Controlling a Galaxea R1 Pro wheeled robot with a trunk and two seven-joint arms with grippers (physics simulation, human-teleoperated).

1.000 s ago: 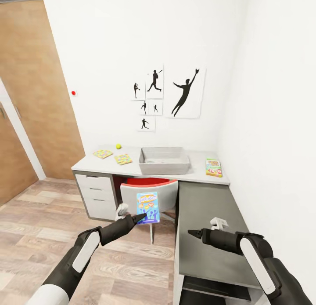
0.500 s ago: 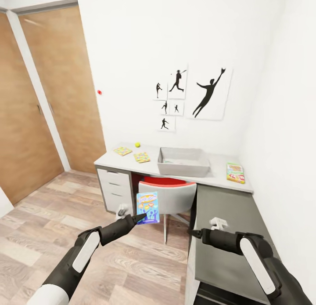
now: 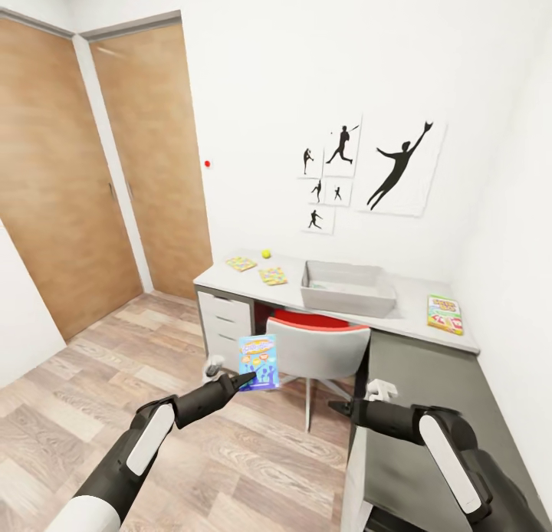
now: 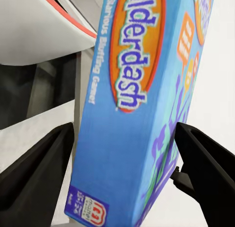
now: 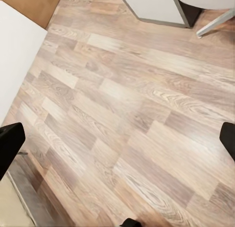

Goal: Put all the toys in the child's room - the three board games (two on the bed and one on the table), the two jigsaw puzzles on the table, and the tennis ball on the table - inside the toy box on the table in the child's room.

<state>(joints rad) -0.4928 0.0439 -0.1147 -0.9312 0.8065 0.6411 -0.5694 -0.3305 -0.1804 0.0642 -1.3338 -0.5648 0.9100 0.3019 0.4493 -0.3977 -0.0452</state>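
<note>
My left gripper (image 3: 245, 380) is shut on a blue board game box (image 3: 257, 362), held upright in front of the chair; the left wrist view shows the same box (image 4: 132, 114) between the two black fingers (image 4: 34, 178). On the pale table (image 3: 414, 317) stand the grey toy box (image 3: 349, 288), two jigsaw puzzles (image 3: 241, 264) (image 3: 273, 276), the tennis ball (image 3: 266, 253) and a yellow-green-red board game (image 3: 445, 314). My right gripper (image 3: 334, 405) hangs open over the floor beside the dark desk section, with nothing in it. The bed is out of view.
A white chair with a red seat (image 3: 318, 346) stands tucked under the table, between me and the toy box. White drawers (image 3: 224, 325) sit under the table's left end. Wooden doors (image 3: 100, 172) line the left wall. Wood floor (image 3: 100, 394) lies open to the left.
The whole view has swung left, so table, posters and doors sit further right in the picture. Both arms keep the same pose, and the blue box stays in my left gripper.
</note>
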